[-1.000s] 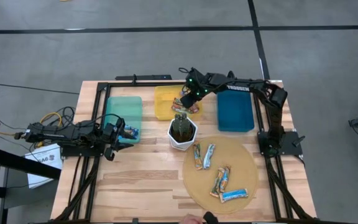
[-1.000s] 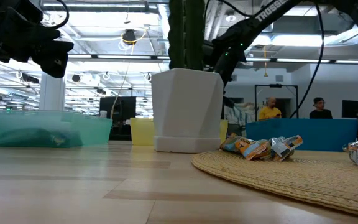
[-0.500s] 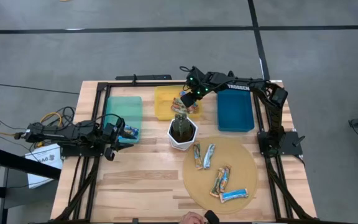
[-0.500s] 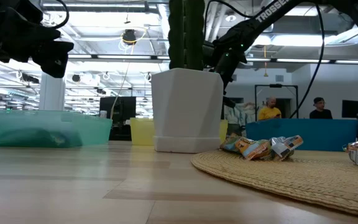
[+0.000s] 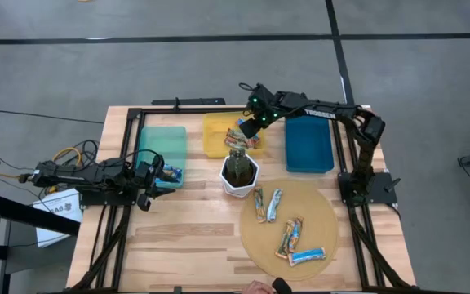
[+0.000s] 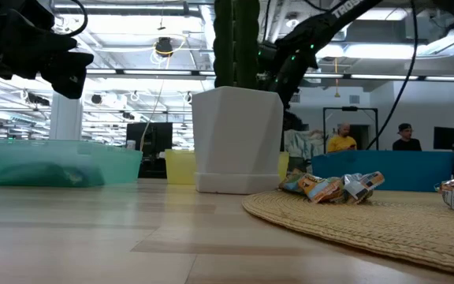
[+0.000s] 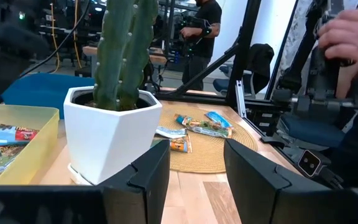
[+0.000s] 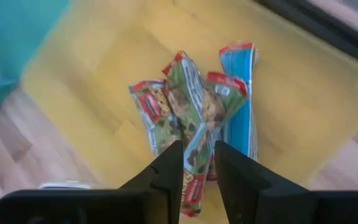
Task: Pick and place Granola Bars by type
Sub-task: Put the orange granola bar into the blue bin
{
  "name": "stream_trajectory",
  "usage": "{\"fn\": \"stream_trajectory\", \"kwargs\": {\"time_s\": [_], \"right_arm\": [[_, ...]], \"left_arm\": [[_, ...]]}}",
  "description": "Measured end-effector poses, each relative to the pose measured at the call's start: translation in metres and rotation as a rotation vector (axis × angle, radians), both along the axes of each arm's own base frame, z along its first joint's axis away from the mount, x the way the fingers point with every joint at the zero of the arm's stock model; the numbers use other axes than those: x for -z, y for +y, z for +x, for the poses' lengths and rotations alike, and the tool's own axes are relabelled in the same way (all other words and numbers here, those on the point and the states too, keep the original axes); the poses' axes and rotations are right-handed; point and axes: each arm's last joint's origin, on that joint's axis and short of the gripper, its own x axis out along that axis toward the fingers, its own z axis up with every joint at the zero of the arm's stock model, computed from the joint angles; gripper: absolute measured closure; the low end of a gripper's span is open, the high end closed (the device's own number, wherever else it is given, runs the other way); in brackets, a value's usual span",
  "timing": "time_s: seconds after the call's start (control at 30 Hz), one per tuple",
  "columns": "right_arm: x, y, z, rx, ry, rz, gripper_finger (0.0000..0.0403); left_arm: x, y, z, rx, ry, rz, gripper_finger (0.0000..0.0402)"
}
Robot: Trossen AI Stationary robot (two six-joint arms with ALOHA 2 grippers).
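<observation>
Several granola bars lie on a round woven mat at the near right; they also show in the low view. More bars lie piled in a yellow tray at the far middle. Some bars lie in the teal tray. My right gripper hovers above the yellow tray's pile, its fingers a narrow gap apart, holding nothing; in the high view it is over the tray's right part. My left gripper waits open and empty at the teal tray's near end.
A white pot with a cactus stands mid-table between the trays and the mat. A blue tray sits at the far right. A person's hand shows at the table's near edge.
My right gripper has risen a little above the yellow tray and drifted slightly toward the table's far edge. The bars in the tray and on the mat have stayed where they were.
</observation>
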Motion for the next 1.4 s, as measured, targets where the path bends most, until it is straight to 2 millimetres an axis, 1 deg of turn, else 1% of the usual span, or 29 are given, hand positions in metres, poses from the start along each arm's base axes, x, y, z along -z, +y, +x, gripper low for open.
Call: {"fn": "stream_trajectory", "kwargs": {"time_s": [0.13, 0.3, 0.4, 0.47, 0.67, 0.83, 0.97, 1.13, 1.27, 1.4], "right_arm": [[-0.021, 0.003, -0.011, 0.007, -0.017, -0.01, 0.0321], [-0.054, 0.015, -0.03, 0.006, -0.051, -0.03, 0.0321], [-0.074, 0.027, -0.043, -0.015, -0.058, -0.04, 0.0321], [-0.085, 0.037, -0.051, -0.059, -0.054, -0.05, 0.0321], [-0.112, 0.075, -0.078, -0.336, -0.035, -0.064, 0.0321], [-0.126, 0.106, -0.102, -0.581, 0.022, -0.107, 0.0321], [-0.135, 0.129, -0.118, -0.793, 0.061, -0.178, 0.0321], [-0.142, 0.151, -0.131, -1.02, 0.112, -0.315, 0.0321], [-0.145, 0.167, -0.136, -1.179, 0.159, -0.442, 0.0321], [-0.146, 0.184, -0.141, -1.335, 0.167, -0.49, 0.0321]], "left_arm": [[0.0, 0.0, 0.0, 0.001, 0.0, 0.0, 0.0257], [0.0, 0.0, 0.0, 0.001, 0.0, 0.0, 0.0257], [0.0, 0.0, 0.0, 0.0, 0.0, 0.0, 0.0257], [0.0, 0.0, 0.0, 0.0, 0.0, 0.0, 0.0257], [0.0, 0.0, 0.0, 0.001, 0.0, 0.0, 0.0257], [0.0, 0.0, 0.0, 0.001, 0.0, 0.0, 0.0257], [0.0, 0.0, 0.0, 0.001, 0.0, 0.0, 0.0257], [0.0, 0.0, 0.0, 0.001, 0.0, 0.0, 0.0257], [0.0, 0.0, 0.0, 0.001, 0.0, 0.0, 0.0257], [0.0, 0.0, 0.0, 0.001, 0.0, 0.0, 0.0257]]}}
